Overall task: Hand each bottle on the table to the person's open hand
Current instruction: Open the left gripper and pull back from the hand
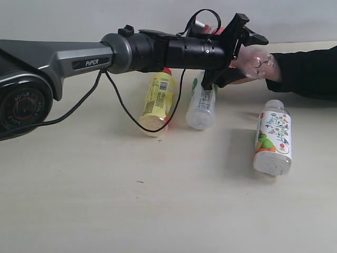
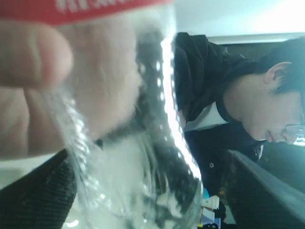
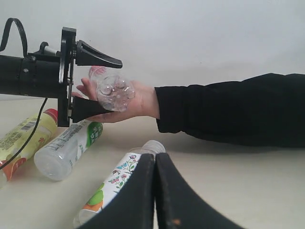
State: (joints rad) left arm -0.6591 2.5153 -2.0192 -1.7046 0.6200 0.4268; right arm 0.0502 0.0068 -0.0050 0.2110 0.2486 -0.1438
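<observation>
The clear bottle with the red label (image 1: 258,62) (image 3: 114,90) lies in the person's open hand (image 3: 143,102), and a thumb (image 2: 28,57) presses on it. My left gripper (image 1: 253,59) (image 3: 114,88) is open, one finger on each side of this bottle, with a gap on one side. On the table (image 1: 158,200) lie the yellow bottle (image 1: 157,103), the white-green label bottle (image 1: 201,103) and the floral bottle (image 1: 273,137). My right gripper (image 3: 155,157) is shut and empty, well above the table.
The person's black sleeve (image 1: 308,71) stretches in from the right along the table's far side. A black cable (image 1: 121,105) hangs from my left arm down to the yellow bottle. A pale wall stands behind the table.
</observation>
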